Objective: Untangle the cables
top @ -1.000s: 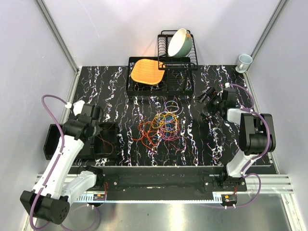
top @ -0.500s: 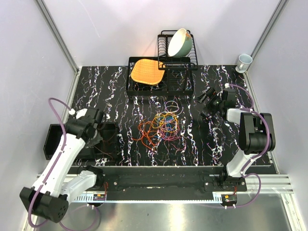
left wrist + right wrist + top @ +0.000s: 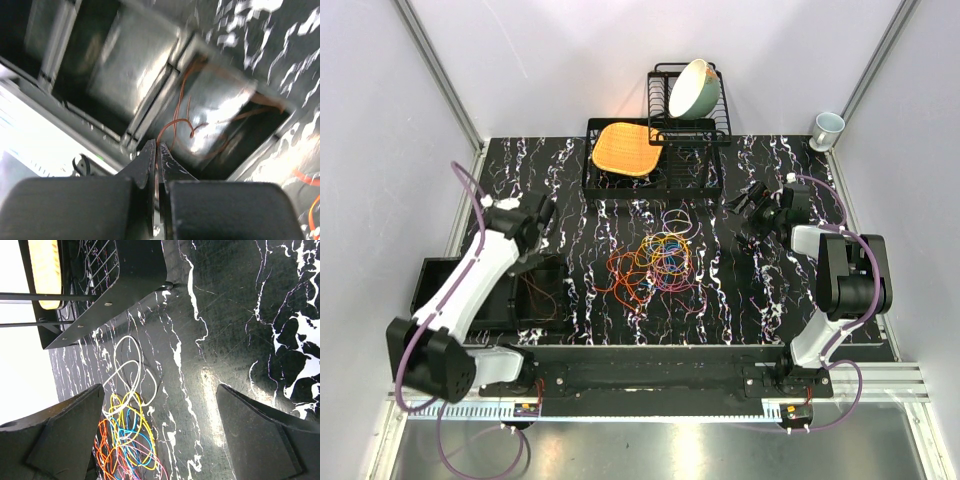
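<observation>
The cables (image 3: 655, 262) lie in a loose tangle of orange, yellow, blue and purple loops at the table's middle. The tangle also shows in the right wrist view (image 3: 125, 445), with a pale loop (image 3: 131, 367) at its far edge. My left gripper (image 3: 535, 238) is raised over the black bin (image 3: 450, 290). In the left wrist view it (image 3: 158, 149) is shut on a thin orange cable (image 3: 176, 125) that trails down into the bin's compartment (image 3: 220, 130), where more orange wire lies. My right gripper (image 3: 750, 200) is open and empty right of the tangle; it also shows in the right wrist view (image 3: 160, 430).
A black dish rack (image 3: 690, 125) with a green bowl (image 3: 695, 88) stands at the back. A woven orange mat (image 3: 625, 147) lies on a black tray beside it. A white cup (image 3: 827, 128) is at the back right corner. The rack's base (image 3: 115, 285) is near my right gripper.
My left arm has swung up and toward the far side, lifting its gripper away from the bin. The right arm has barely moved. The tangle is unchanged.
</observation>
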Robot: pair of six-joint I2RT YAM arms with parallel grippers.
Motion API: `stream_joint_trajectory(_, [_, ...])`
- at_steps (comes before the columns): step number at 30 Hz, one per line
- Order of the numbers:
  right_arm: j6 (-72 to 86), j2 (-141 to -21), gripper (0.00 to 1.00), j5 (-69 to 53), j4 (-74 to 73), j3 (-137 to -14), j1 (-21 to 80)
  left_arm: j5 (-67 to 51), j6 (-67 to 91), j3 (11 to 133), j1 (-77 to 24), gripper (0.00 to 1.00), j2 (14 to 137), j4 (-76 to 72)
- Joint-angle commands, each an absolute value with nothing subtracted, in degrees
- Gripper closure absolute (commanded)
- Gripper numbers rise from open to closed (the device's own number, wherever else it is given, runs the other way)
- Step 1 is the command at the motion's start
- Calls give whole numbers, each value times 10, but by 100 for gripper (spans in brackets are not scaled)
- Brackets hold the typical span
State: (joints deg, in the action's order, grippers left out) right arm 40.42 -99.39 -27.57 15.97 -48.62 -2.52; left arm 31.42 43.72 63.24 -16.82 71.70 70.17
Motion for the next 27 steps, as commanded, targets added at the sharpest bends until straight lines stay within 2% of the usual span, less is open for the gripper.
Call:
stream_joint_trajectory(1, [408, -1000, 0, -286, 181, -506, -27, 402, 432, 679, -159, 100, 774, 674])
stream_joint_trajectory(10, [408, -1010, 0, -287, 181, -512, -27, 441, 487, 687, -150, 100, 837, 672])
stream_joint_trajectory(17, [410, -1010, 0, -289, 184, -511, -27, 451, 641, 645, -167, 100, 838, 700])
stream_joint_trajectory(23, [410, -1011, 0, -291, 185, -510, -27, 534, 825, 667, -216, 100, 886, 828])
stream_joint_trajectory(27, [410, -1012, 0, -291, 185, -510, -27, 559, 841, 675, -236, 100, 891, 846])
